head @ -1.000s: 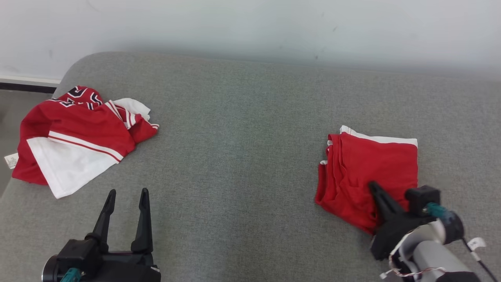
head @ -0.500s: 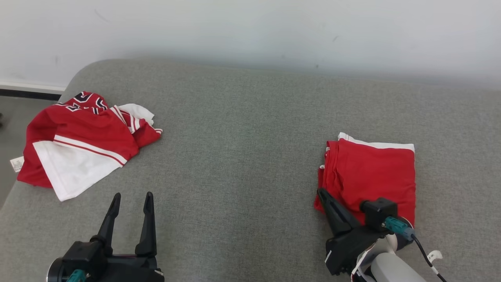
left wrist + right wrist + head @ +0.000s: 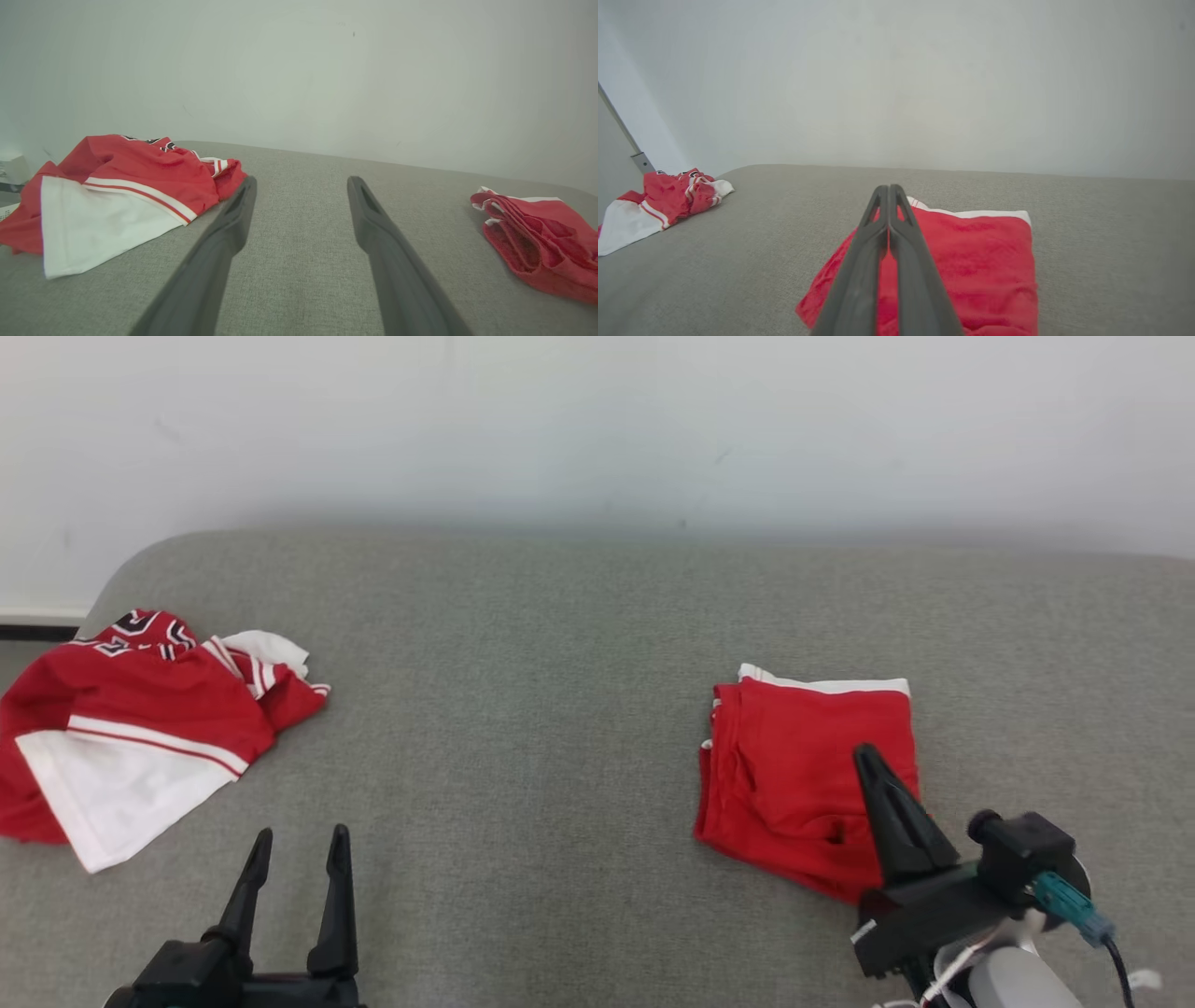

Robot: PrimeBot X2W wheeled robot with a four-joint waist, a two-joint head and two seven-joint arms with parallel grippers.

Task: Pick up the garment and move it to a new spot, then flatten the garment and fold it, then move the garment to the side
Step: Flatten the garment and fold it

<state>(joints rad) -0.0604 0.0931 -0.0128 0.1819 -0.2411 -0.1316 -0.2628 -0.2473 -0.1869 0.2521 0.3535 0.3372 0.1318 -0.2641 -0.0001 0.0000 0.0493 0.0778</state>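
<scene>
A folded red garment (image 3: 794,765) with a white strip along its far edge lies flat on the right of the grey cushion (image 3: 523,709). It also appears as the garment (image 3: 537,238) in the left wrist view and as the garment (image 3: 980,261) in the right wrist view. My right gripper (image 3: 864,751) is shut, fingers pressed together with nothing between them, its tip over the garment's near right part; the right gripper (image 3: 888,187) points toward the far edge. My left gripper (image 3: 301,833) stands open and empty at the lower left, the same left gripper (image 3: 302,183) aimed across bare cushion.
A crumpled red and white jersey (image 3: 140,728) lies at the cushion's far left, near its rounded corner; it is also seen as the jersey (image 3: 126,191) and the jersey (image 3: 663,200). A pale wall (image 3: 597,420) runs behind. Bare cushion spans the middle.
The head camera has shifted, so the whole scene sits lower and further left. My shut right gripper swung to the garment's near left corner, then back over its right part. The left gripper stayed open.
</scene>
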